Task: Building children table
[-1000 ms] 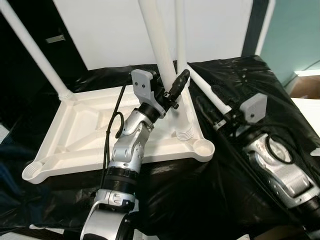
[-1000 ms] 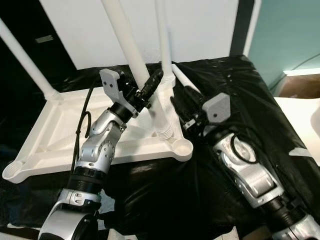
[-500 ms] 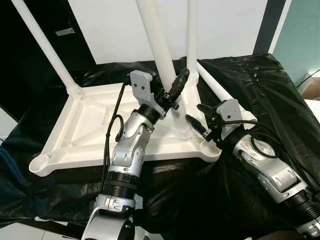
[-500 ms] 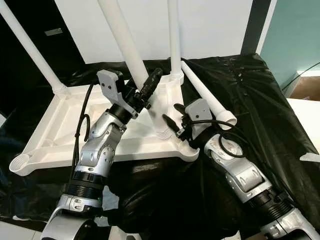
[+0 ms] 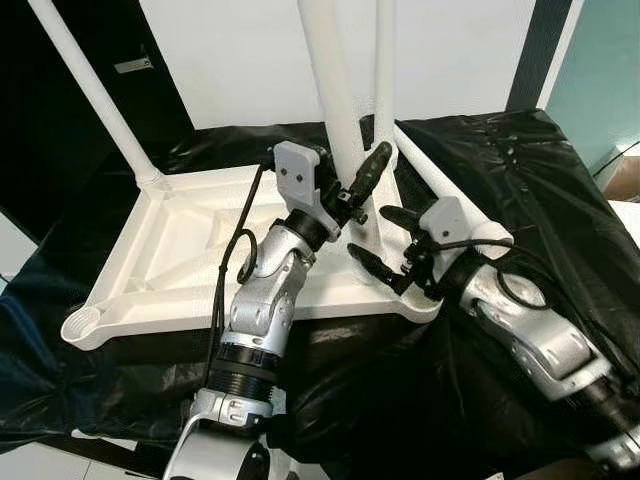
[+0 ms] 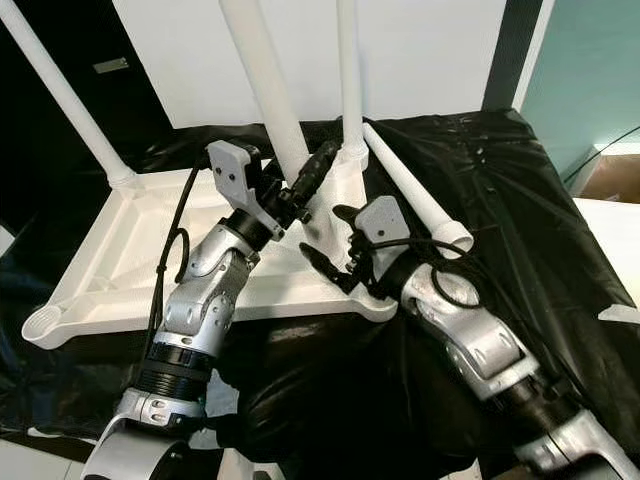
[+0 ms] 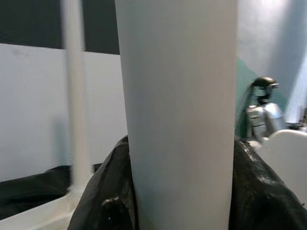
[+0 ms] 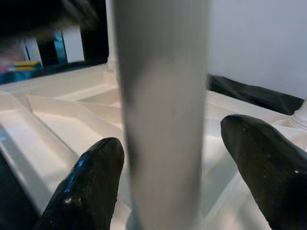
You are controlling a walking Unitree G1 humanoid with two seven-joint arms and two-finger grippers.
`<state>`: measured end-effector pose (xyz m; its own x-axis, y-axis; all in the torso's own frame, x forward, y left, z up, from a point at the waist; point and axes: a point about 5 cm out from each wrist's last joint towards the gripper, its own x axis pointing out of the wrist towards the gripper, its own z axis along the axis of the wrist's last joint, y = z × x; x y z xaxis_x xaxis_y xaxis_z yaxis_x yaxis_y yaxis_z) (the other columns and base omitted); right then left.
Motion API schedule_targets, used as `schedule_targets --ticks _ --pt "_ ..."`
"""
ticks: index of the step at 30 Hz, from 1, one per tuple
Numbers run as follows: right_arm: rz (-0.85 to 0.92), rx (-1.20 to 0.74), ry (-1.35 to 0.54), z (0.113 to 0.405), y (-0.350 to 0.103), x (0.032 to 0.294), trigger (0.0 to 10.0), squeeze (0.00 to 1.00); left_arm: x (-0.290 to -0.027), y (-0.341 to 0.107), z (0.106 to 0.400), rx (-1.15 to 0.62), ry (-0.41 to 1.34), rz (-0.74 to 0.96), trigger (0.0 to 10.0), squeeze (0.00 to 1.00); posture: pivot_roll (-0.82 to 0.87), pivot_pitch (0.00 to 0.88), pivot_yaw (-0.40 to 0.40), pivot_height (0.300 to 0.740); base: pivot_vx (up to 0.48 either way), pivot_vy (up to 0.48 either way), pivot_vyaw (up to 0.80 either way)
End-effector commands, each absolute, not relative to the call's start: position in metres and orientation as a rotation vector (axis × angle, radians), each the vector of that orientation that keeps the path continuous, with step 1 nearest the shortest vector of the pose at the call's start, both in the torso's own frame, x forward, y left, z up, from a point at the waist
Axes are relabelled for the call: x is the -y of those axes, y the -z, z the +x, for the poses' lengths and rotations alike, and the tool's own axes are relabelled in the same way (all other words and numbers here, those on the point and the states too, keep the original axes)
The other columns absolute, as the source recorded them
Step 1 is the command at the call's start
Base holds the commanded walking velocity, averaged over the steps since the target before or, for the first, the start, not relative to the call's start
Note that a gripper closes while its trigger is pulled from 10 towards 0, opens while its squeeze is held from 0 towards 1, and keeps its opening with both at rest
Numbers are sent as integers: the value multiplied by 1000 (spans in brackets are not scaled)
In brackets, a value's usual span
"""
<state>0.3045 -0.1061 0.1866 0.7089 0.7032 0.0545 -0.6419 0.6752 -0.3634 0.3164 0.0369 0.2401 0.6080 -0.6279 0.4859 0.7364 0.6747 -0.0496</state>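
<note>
Tabletop (image 5: 180,255), white and turned underside up, is laid on a black sheet (image 5: 520,180) before the robot. At its near right corner a white leg (image 5: 335,90) is held up beside its socket. Low on this leg the right gripper (image 5: 378,243) is spread wide, one finger on each side, not closed on it. Just above, the left gripper (image 5: 352,190) is clamped on the same leg. Farther back, two more legs (image 5: 95,95) are seen upright, and a loose leg (image 6: 415,195) is lain on the sheet.
</note>
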Motion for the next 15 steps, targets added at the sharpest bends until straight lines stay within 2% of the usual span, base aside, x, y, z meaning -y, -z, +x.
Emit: schedule_targets --ticks 1,5,6,7,9,10,11,12,13,15 --pt "-365 176 -780 311 -177 100 10000 0 -35 -243 311 469 850 -285 0 0 -75 0 102 740 0 0 0" --pt "-371 161 -784 317 -173 94 10000 0 -34 -244 308 472 856 -304 0 0 -64 0 101 740 0 0 0" --pt "-368 162 -798 319 -172 91 5608 0 -34 -244 308 472 858 -305 0 0 -64 0 101 740 0 0 0" --pt "-358 165 -814 319 -173 87 0 0 -34 -243 307 469 858 -302 0 0 -57 0 100 740 0 0 0" --pt "-346 174 -832 318 -174 84 0 0 -34 -242 306 466 860 -299 0 0 -50 0 96 740 0 0 0" --pt "-331 183 -843 317 -177 82 0 0 -35 -241 307 458 854 -290 4627 0 -46 0 95 740 0 0 0" --pt "-331 183 -843 317 -177 82 0 0 -35 -241 307 458 854 -290 4627 0 -46 0 95 740 0 0 0" --pt "-321 190 -849 315 -178 82 0 0 -37 -240 308 453 841 -280 9451 0 -46 0 95 740 0 0 0" --pt "-311 198 -853 315 -179 82 0 0 -38 -239 308 449 832 -276 10000 0 -46 0 95 740 0 0 0" --pt "-311 198 -853 315 -179 82 0 0 -38 -239 308 449 832 -276 10000 0 -46 0 95 740 0 0 0"
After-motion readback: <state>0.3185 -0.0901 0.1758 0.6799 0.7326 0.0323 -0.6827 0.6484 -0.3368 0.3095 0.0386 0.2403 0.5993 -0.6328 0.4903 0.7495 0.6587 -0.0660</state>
